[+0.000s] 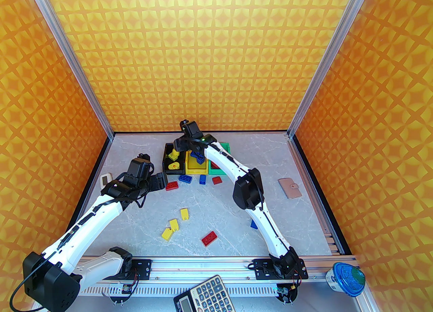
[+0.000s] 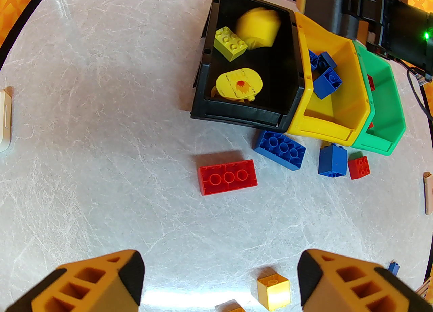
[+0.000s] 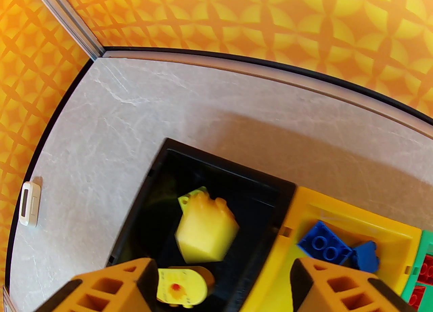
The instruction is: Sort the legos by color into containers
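While the right end effector (image 3: pixel 223 280) hangs released above the black bin (image 3: pixel 216 158), a yellow brick (image 3: pixel 206 229) shows blurred inside it, clear of the jaws, so this is judged the drop-off step. The left end effector (image 2: pixel 220 276), released and empty, faces a red brick (image 2: pixel 227 177) on the table (image 2: pixel 101 101). The likely next move is to descend squarely, clench, and carry it to the green bin (image 2: pixel 389 107).
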Motion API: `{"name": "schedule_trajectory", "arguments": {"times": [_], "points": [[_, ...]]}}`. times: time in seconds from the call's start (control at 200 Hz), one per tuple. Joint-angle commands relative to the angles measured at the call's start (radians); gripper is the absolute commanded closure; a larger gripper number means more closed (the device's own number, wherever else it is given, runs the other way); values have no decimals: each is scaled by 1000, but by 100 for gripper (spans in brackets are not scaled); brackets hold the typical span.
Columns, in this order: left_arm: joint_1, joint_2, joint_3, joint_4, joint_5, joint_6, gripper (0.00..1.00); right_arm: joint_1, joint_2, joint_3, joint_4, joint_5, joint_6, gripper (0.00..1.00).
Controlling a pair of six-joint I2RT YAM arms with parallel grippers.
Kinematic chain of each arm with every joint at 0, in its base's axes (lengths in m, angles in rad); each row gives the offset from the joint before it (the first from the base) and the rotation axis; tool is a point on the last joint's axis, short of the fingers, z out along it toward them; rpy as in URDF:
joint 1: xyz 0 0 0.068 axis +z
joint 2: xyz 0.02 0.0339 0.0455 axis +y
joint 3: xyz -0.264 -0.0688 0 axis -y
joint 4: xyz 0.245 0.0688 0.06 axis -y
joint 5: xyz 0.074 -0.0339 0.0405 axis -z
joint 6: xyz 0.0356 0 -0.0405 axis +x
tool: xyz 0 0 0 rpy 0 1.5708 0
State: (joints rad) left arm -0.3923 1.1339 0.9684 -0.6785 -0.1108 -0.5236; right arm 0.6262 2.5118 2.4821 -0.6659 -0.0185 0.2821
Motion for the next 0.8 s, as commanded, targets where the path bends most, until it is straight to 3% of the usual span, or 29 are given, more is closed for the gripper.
{"name": "schedule_trajectory", "arguments": {"times": [0.0, 0.135, 0.41, 0.655, 0.795], "points": [[8, 8, 13, -23, -20, -3, 21, 3, -92, -87, 14, -25, -16, 30], [7, 22, 18, -30, -21, 3, 21, 3, -216, -232, 43, -13, -29, 30], [-24, 46, 19, -31, -4, 10, 21, 1, -577, -708, 169, 65, -36, 30], [-151, 108, 32, -15, 9, 38, 20, -28, -850, -1028, 227, 109, 29, 30], [-239, 129, 19, 8, 84, 81, 21, -66, -948, -1151, 253, 119, 58, 29]]}}
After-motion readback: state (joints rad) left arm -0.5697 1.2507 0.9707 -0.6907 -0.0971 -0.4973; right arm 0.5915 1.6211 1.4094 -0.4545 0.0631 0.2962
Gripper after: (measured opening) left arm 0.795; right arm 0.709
